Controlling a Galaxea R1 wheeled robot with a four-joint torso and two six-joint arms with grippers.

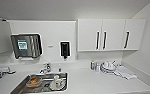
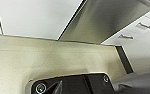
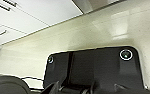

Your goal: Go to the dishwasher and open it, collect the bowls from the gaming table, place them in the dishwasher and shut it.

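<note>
We are seeing sink (image 1: 21, 86) cut off by head view's lower edge; dishes inside (image 1: 56, 83) blurring, kinds unclear. Label on wall dispenser (image 1: 23, 45) too small to read. Pile on desk (image 1: 111, 67) by cloth blurring together. Steel panel (image 2: 103, 22) running past left wrist view's edge.

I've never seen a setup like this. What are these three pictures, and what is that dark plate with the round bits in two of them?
They come from one wheeled robot with two arms. The head camera, high up, looks down on a kitchenette: a white counter, a steel sink with dishes in it, a faucet, white wall cabinets, a paper towel dispenser and stacked plates beside a cloth. The other two cameras sit on the wrists, aimed low at the pale floor. The left one also sees a stainless-steel panel, probably the dishwasher. The dark plate is part of the robot itself. I see nothing being held.
</note>
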